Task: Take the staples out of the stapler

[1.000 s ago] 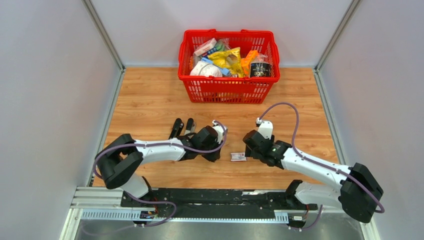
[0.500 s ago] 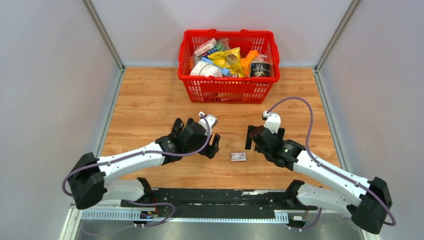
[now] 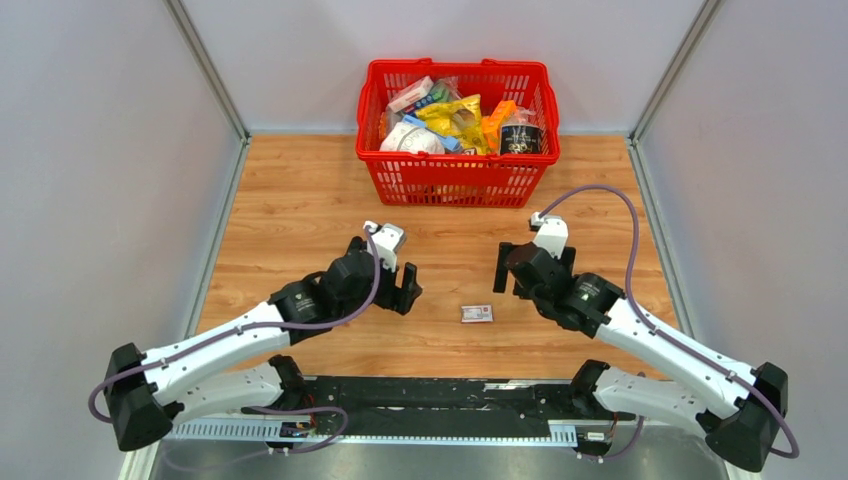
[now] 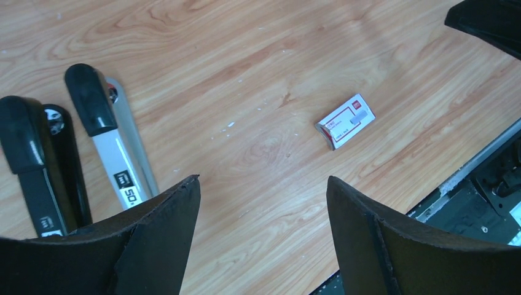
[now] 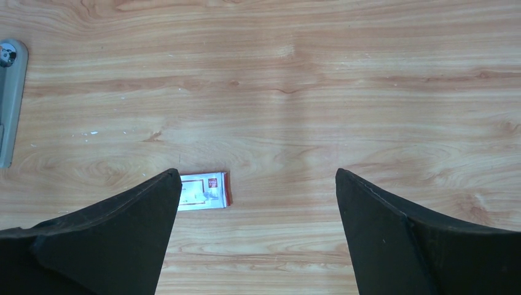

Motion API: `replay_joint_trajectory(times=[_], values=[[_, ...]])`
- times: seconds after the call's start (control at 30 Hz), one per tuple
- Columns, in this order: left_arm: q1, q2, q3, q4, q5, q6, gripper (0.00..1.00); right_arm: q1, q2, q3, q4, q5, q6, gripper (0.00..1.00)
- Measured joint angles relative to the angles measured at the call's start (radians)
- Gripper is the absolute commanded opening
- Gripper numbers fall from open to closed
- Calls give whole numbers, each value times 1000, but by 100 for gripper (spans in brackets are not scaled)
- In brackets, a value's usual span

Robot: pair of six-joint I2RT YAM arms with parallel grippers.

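Two staplers lie side by side on the wood, one black, the other silver-white with a black cap and a grey base. In the top view my left wrist hides most of them. A few tiny pale bits lie next to them, too small to tell whether they are the staples. My left gripper hangs open above bare wood just right of the staplers, holding nothing. My right gripper is wide open and empty above the table, with one end of the silver-white stapler at the left edge of its view.
A small red-and-white box lies between the two grippers, also seen from the left wrist and the right wrist. A red basket full of groceries stands at the far edge. Grey walls close both sides.
Both grippers have opened wide. The left arm has drawn back to the left, off the staplers. The right gripper has lifted and moved a little farther from the box.
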Motion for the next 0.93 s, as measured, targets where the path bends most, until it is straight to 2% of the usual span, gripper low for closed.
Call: replay_joint_trajectory(times=[0.43,0.93], values=[[0,-172,-6,-135,-97,6,82,0,-9,87,-74,69,-18,100],[0,-252,35,-212,-166,45,83,0,-31,145,-51,77,-93,100]])
